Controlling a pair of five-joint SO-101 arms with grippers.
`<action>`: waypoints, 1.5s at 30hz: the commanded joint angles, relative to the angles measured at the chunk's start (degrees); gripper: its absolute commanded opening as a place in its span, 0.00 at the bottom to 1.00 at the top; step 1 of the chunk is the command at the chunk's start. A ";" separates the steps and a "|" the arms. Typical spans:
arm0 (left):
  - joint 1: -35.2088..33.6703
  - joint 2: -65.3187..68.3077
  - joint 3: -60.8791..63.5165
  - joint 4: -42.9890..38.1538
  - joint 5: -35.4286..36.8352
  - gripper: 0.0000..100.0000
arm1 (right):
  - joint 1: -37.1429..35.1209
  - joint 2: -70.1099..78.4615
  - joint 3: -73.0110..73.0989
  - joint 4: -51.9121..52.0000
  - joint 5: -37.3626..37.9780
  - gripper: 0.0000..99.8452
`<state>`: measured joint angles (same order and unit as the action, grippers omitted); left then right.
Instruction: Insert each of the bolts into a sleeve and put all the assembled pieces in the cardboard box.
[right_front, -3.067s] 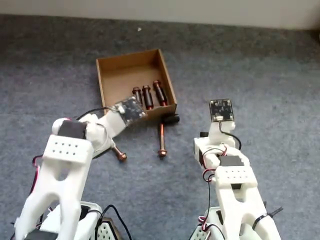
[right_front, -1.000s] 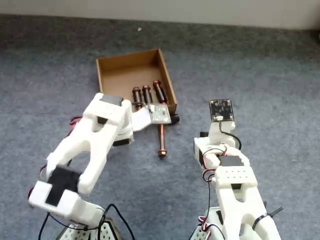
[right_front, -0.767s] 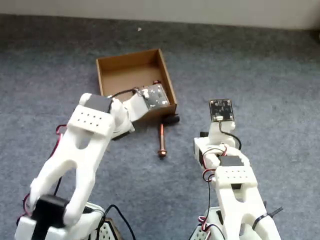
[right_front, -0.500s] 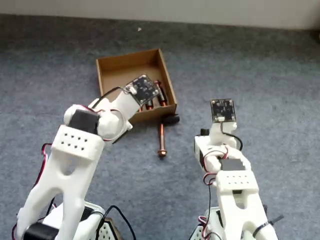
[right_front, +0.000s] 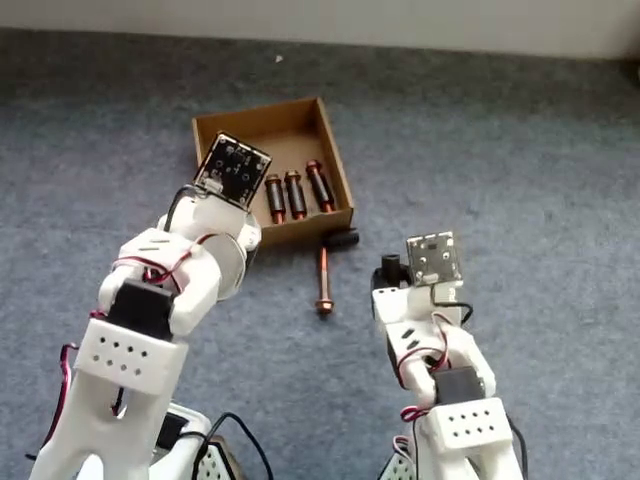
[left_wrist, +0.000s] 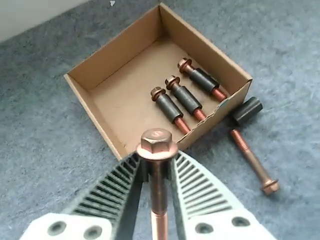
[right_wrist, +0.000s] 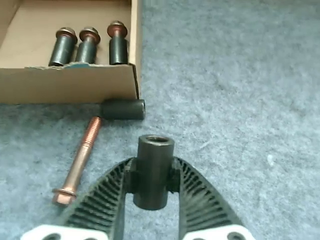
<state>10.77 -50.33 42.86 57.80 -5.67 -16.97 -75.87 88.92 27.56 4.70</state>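
Observation:
My left gripper (left_wrist: 156, 165) is shut on a copper bolt (left_wrist: 156, 145), held head-up above the carpet on the near side of the cardboard box (left_wrist: 120, 50). My right gripper (right_wrist: 151, 175) is shut on a black sleeve (right_wrist: 152, 165), its bore facing the camera. Three bolts fitted in sleeves (right_front: 295, 193) lie side by side in the box (right_front: 262, 122). A loose bolt (right_front: 323, 278) lies just outside the box's front wall. Its tip rests by a loose black sleeve (right_front: 342, 240). The same loose bolt (right_wrist: 80, 160) and loose sleeve (right_wrist: 124, 109) lie just beyond the right gripper.
Grey carpet (right_front: 520, 150) covers the table all round the box. The left arm's wrist (right_front: 232, 168) hangs over the box's near left corner. The right arm's wrist (right_front: 432, 260) stands right of the loose bolt.
The left arm rose from low over the carpet in front of the box to over its left near corner, carrying the bolt. The right arm shifted nearer and slightly left with its sleeve.

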 joint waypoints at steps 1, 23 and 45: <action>4.18 -4.88 -0.31 -1.49 6.86 0.01 | -2.42 -4.26 -0.04 -0.84 -0.18 0.01; 15.34 -30.81 20.00 -21.98 17.58 0.01 | -18.77 -28.79 10.77 -0.75 -0.18 0.01; 16.57 -42.95 25.10 -22.33 17.93 0.01 | -29.85 -29.32 10.59 -0.92 4.84 0.01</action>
<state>26.95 -92.62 67.47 37.05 11.38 -46.24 -103.47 95.78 27.65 8.92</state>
